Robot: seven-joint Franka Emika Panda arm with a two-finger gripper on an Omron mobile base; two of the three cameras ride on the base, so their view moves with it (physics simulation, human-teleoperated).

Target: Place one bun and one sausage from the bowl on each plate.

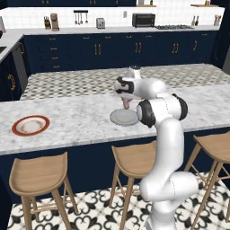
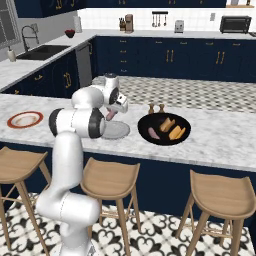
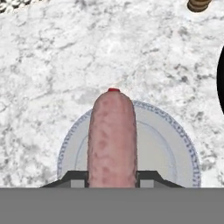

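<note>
At the far left of the marble counter (image 1: 81,121) lies the white plate with the red-brown rim (image 1: 30,125), bare and well apart from the work. Further right sits the grey plate (image 1: 122,117), and above it hangs the gripper (image 3: 112,177), its two dark tips closed on the sausage (image 3: 112,135), whose tip reaches past the plate's far rim in the hand view. Right of that, in the right base view, stands the black bowl (image 2: 164,129), holding the other sausage (image 2: 153,133) and two buns (image 2: 172,128) lying close together. The step in hand looks like setting this sausage on the grey plate; to do it well, the hand should come straight down until the sausage is just above the plate's flat centre, tilt it toward lying flat, and let go only then, since a short round cylinder dropped on end could roll off the rim. The arm's own white links cover part of the grey plate in both base views, so the gap between sausage and plate cannot be judged. Two small brown items (image 2: 155,108) stand behind the bowl, too small to identify.
</note>
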